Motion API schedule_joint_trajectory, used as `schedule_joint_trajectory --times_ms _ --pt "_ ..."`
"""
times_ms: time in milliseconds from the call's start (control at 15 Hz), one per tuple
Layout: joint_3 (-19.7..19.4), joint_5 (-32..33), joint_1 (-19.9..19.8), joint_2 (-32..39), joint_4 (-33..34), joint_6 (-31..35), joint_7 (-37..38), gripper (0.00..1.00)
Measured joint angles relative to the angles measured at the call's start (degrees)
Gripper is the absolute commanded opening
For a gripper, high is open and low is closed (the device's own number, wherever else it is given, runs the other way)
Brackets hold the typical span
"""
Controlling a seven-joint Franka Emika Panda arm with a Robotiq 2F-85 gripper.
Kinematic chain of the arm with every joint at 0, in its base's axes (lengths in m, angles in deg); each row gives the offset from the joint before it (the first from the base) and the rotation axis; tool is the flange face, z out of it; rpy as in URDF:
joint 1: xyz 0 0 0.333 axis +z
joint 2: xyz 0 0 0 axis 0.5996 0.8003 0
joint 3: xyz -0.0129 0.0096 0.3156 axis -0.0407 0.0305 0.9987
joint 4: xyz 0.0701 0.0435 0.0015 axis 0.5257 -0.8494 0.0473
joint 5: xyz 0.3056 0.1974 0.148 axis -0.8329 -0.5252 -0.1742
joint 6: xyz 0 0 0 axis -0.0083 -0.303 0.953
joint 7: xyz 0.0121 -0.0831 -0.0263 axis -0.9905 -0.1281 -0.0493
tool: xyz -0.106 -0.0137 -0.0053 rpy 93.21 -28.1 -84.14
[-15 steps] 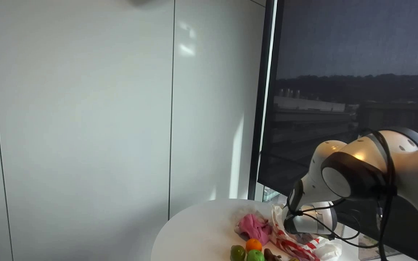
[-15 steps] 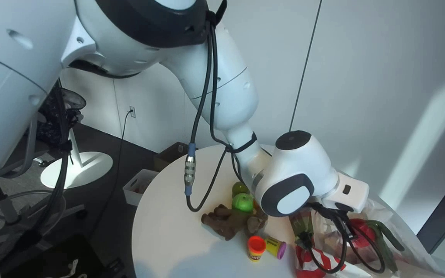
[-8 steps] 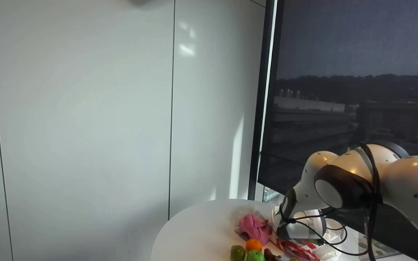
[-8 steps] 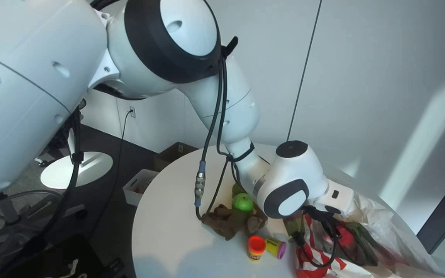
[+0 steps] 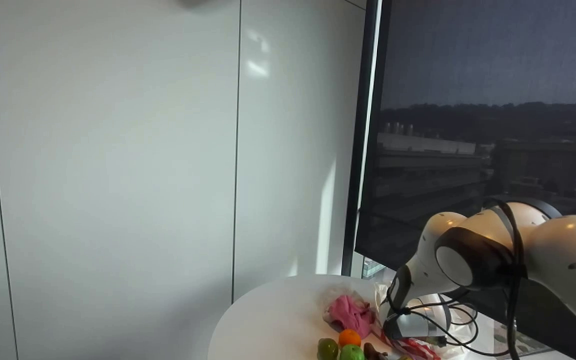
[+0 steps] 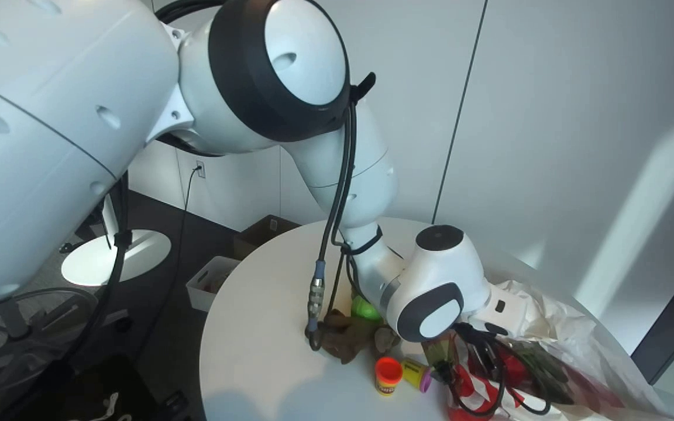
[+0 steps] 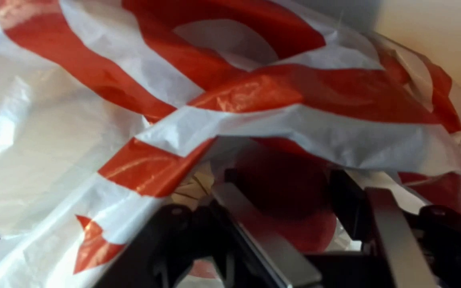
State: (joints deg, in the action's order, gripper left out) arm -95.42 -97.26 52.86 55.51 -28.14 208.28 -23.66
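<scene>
Surface, white and rounded, carries a red-and-white plastic bag toward its right edge in both exterior views, neither of which makes out the fingers. The wrist view alone shows them standing apart by the bag's stripes, with a dark red object between them, contact unclear.

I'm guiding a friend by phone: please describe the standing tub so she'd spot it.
In an exterior view, find the round white table, then the striped plastic bag on it. Left of that, the standing tub sits beside a tipped tub. Its lid is orange-red; the tipped tub's is purple.
</scene>
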Motion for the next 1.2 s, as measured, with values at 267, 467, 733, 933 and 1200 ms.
schedule_joint_trajectory --times_ms 267,467,733,933,1200 --pt "-0.5 1.0 4.2 -6.7 -5.5 1.0 0.0 1.00" --pt "-3.3 1.0 10.8 -12.7 -11.1 0.4 -0.1 1.00" --pt "3.2 2.9 12.0 -22.0 -16.7 -5.9 -1.0 1.00" --pt "12.1 5.8 7.6 -25.9 -18.2 -9.2 -1.0 1.00" --pt "14.6 11.4 5.5 -25.2 -19.1 -13.5 -0.2 1.00"
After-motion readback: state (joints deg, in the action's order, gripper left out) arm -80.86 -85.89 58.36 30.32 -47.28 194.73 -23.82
